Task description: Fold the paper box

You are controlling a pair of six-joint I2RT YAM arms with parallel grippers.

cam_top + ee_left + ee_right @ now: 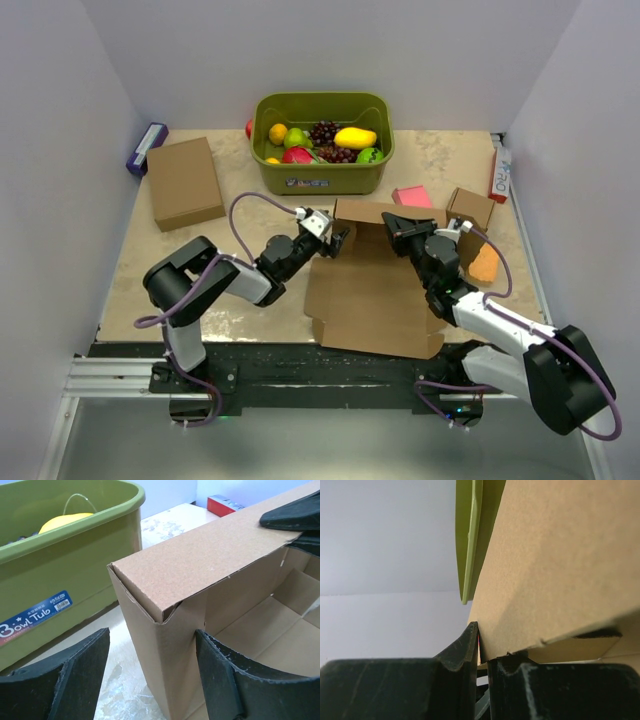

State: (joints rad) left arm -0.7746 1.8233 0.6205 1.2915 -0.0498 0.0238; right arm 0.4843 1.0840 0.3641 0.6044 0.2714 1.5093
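The paper box lies opened out in the middle of the table, with its back wall folded upright. My right gripper is shut on the top edge of that wall; in the right wrist view its fingers pinch the paper box. My left gripper is at the wall's left end. In the left wrist view the gripper is open and straddles the paper box's upright corner. Its right finger lies against the cardboard; the left finger stands apart.
A green tub of fruit stands just behind the raised wall. A flat cardboard rectangle lies at the back left, with a purple object beside it. At the right are a small cardboard cube, a pink block and an orange piece.
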